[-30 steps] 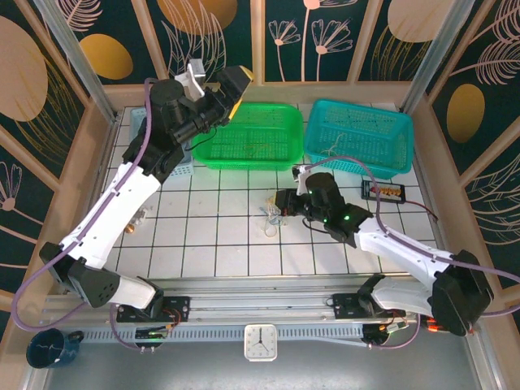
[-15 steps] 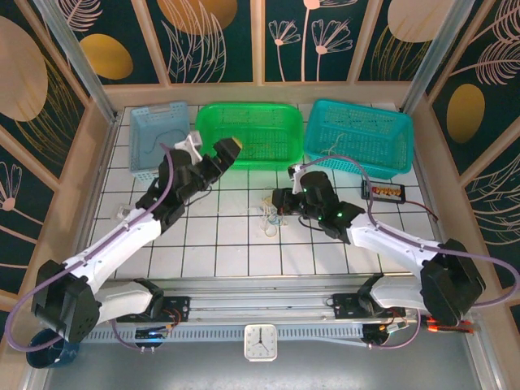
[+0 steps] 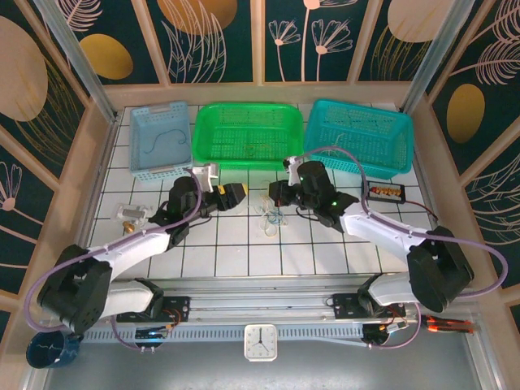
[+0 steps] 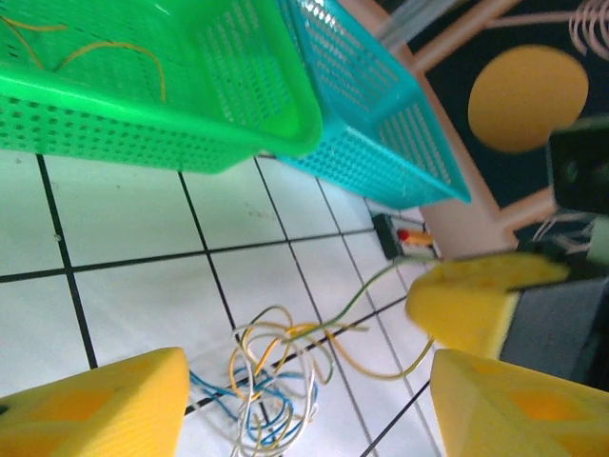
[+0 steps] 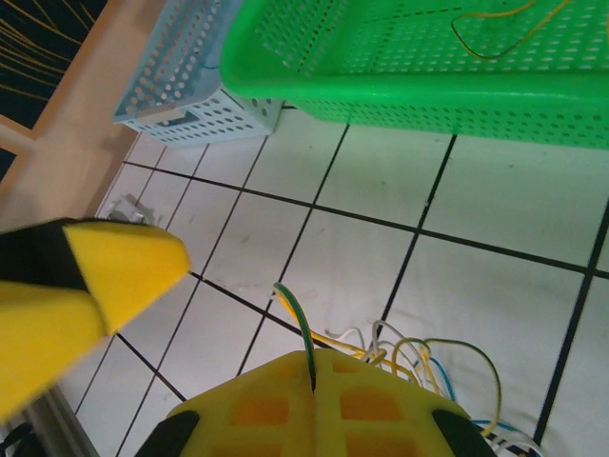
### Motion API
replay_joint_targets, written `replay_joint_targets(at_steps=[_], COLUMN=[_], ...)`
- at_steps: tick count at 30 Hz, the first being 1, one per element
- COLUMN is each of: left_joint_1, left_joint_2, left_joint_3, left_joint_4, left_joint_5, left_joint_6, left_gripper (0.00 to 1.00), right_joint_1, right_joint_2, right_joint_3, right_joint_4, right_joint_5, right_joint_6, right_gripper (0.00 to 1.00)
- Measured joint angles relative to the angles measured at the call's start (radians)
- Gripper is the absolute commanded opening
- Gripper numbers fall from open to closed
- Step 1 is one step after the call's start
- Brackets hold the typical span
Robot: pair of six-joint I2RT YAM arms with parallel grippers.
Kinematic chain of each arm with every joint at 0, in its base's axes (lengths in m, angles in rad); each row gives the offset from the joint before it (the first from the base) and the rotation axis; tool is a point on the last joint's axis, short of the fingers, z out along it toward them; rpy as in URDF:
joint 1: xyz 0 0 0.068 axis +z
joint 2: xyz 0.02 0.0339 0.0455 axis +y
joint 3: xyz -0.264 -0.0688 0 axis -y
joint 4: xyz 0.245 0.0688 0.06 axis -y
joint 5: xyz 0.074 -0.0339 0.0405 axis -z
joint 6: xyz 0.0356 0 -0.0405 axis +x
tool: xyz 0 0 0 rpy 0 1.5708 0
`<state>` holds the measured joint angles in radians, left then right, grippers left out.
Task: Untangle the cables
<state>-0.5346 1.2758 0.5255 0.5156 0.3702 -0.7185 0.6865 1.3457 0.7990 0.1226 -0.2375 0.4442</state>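
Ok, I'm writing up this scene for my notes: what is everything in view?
Cables: one tangle, yellow, white, blue and green, mid-table between the arms.
Wires: at least one in each basket, blue in the light blue, yellow in the green, pale in the teal.
Baskets: three, light blue, green, teal, along the far edge.
Board: one, black with red and yellow parts, right side.
Metal part: one, small, left side.
Clock: one, white, near edge.
Mug: one, dark blue, near left corner.
Left arm: white and black, jaws open by the tangle.
Right arm: white and black, jaws shut on a strand.
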Motion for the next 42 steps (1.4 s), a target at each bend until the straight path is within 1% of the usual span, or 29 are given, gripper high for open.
replay_joint_targets(at_steps=[5, 9, 13, 22, 26, 29, 30, 32, 38, 39, 40, 42], left_joint_1=[0.0, 0.0, 0.0, 0.0, -0.002, -0.004, -0.005, -0.008, -0.011, -0.011, -0.011, -0.011], left_joint_2=[0.072, 0.108, 0.142, 0.221, 0.255, 0.277, 0.283, 0.289, 0.286, 0.283, 0.277, 0.262], left_joint_3=[0.026, 0.053, 0.076, 0.128, 0.166, 0.187, 0.192, 0.2, 0.207, 0.207, 0.207, 0.207], left_joint_4=[0.005, 0.012, 0.018, 0.03, 0.035, 0.042, 0.042, 0.043, 0.057, 0.057, 0.057, 0.06], left_joint_5=[0.064, 0.098, 0.116, 0.14, 0.147, 0.151, 0.154, 0.159, 0.177, 0.179, 0.182, 0.187], left_joint_6=[0.12, 0.169, 0.195, 0.211, 0.215, 0.219, 0.217, 0.217, 0.195, 0.19, 0.183, 0.167], left_gripper=[0.58, 0.52, 0.47, 0.38, 0.29, 0.18, 0.14, 0.01, 0.0, 0.0, 0.0, 0.0], right_joint_1=[-0.003, -0.009, -0.011, -0.011, -0.011, -0.011, -0.011, -0.011, -0.011, -0.011, -0.011, -0.011], right_joint_2=[0.016, 0.033, 0.041, 0.041, 0.041, 0.041, 0.041, 0.041, 0.041, 0.041, 0.041, 0.04], right_joint_3=[0.025, 0.032, 0.032, 0.032, 0.032, 0.031, 0.03, 0.023, -0.021, -0.026, -0.031, -0.04], right_joint_4=[0.0, 0.001, 0.001, 0.002, 0.002, 0.006, 0.01, 0.022, 0.054, 0.059, 0.063, 0.076], right_joint_5=[-0.044, -0.071, -0.091, -0.114, -0.127, -0.131, -0.131, -0.131, -0.123, -0.12, -0.114, -0.1], right_joint_6=[-0.002, -0.006, -0.013, -0.013, -0.012, -0.012, -0.012, -0.008, 0.01, 0.011, 0.011, 0.022], right_gripper=[0.0, 0.0, 0.0, 0.0, 0.0, 0.0, 0.0, 0.0, 0.0, 0.02, 0.08, 0.25])
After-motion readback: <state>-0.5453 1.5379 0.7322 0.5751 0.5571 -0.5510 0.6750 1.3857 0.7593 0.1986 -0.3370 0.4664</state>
